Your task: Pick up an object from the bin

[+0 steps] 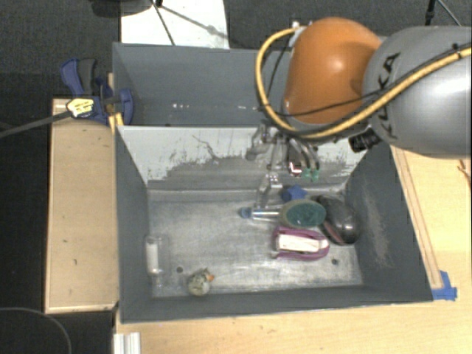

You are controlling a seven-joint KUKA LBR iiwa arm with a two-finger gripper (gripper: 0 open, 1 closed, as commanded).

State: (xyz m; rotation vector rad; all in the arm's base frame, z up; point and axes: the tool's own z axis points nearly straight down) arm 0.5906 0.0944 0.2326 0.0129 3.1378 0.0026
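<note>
Your grey metal bin (184, 198) takes up most of the view, its floor scuffed and mostly bare on the left half. The arm (428, 87) comes in over the right wall, with its orange cover (328, 68) and looped cables hanging above the bin's far right part. Beneath that cover you see the gripper (268, 190) hanging low near the back of the floor, right of centre. You cannot tell how its jaws stand, and nothing can be made out between them.

The gripper's tip is just above a thin blue stick (254, 214), which lies flat at the left edge of a small cluster. In that cluster, the largest thing is a dark rounded lump (341, 223) against the right slope. Touching its left side is a teal disc (304, 214). In front of both is a purple and white piece (301, 243). A small blue bit (295, 194) sits behind the disc.

Well apart, near the front left corner, you have a clear little tube (153, 255) and a small greyish ball (199, 281).
</note>
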